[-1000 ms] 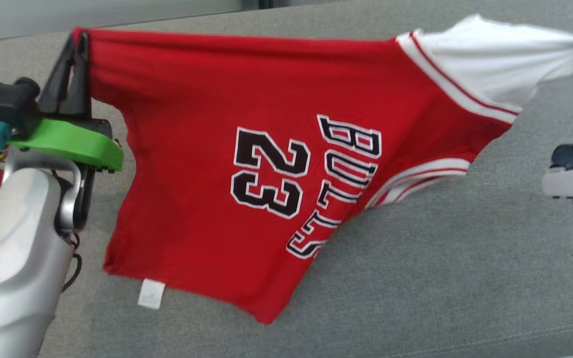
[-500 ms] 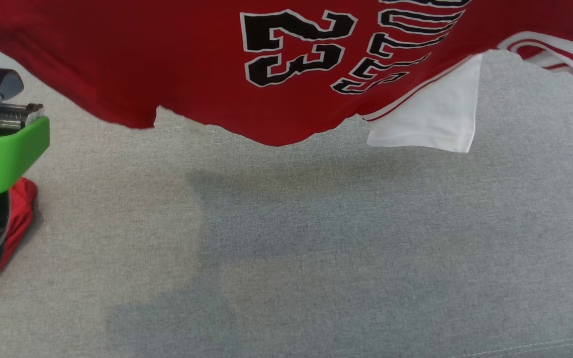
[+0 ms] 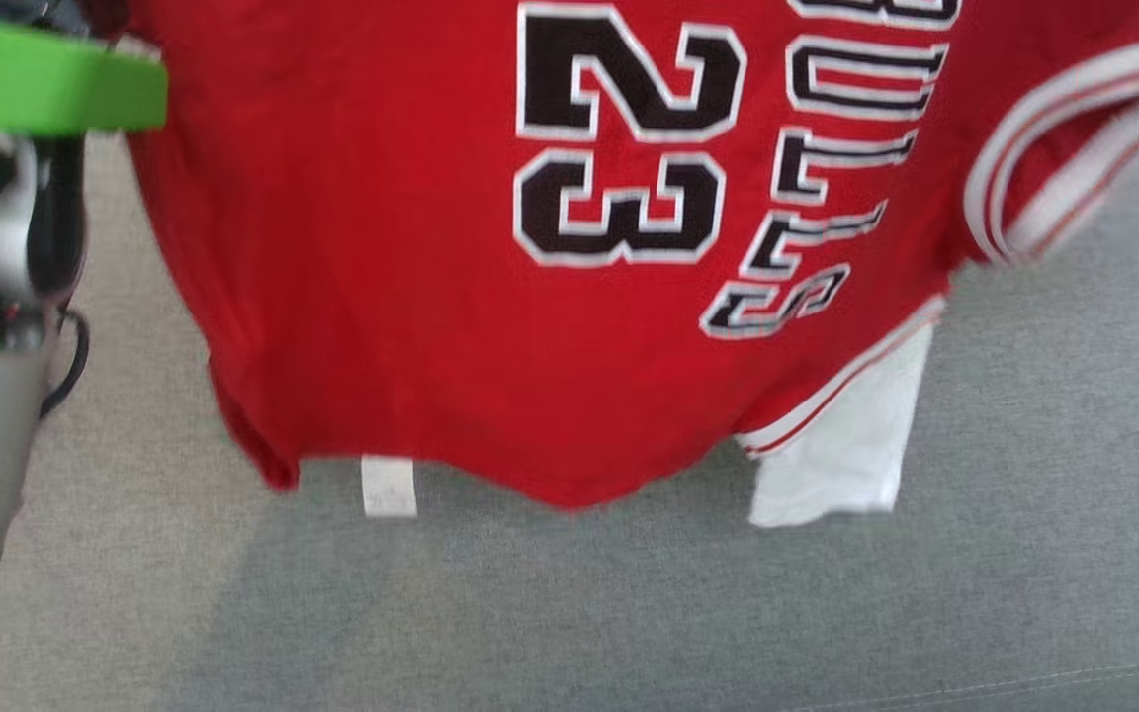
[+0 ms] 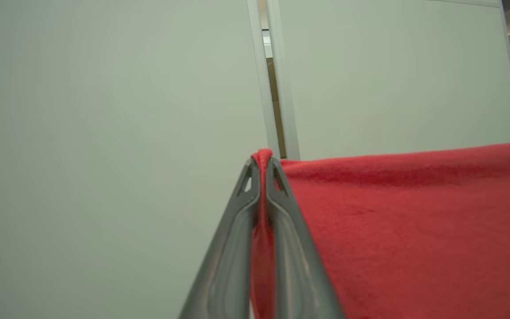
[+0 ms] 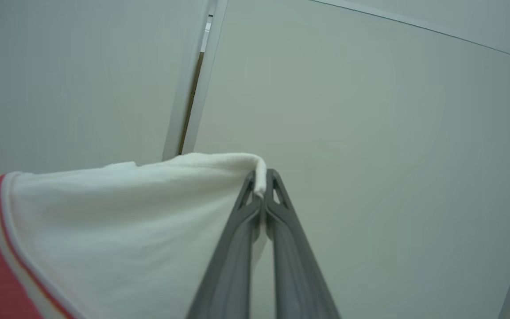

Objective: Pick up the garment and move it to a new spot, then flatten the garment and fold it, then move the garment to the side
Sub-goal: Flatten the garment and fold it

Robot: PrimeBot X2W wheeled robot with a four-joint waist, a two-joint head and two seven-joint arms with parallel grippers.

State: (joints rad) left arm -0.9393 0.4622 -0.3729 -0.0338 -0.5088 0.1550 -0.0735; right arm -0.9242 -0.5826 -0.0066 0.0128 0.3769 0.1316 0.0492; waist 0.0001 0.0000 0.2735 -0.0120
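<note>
The garment [image 3: 431,247] is a red jersey with "23" and black lettering, white sleeves and striped trim. It hangs in the air above the grey surface [image 3: 629,613], its lower hem and one white sleeve [image 3: 841,465] dangling. In the left wrist view my left gripper [image 4: 261,166] is shut on a red edge of the garment [image 4: 414,230]. My right gripper [image 5: 261,177] is shut on the tip of a white sleeve [image 5: 126,230] in the right wrist view. The left arm's green wrist plate [image 3: 41,79] sits at the head view's upper left.
A white label [image 3: 389,487] hangs from the hem. Pale wall panels [image 4: 104,133] with a narrow gap between them stand behind both grippers. The grey fabric surface has a seam [image 3: 1024,682] near its front edge.
The garment has been lifted off the surface and now hangs free between both grippers. The left arm has risen to the picture's top left.
</note>
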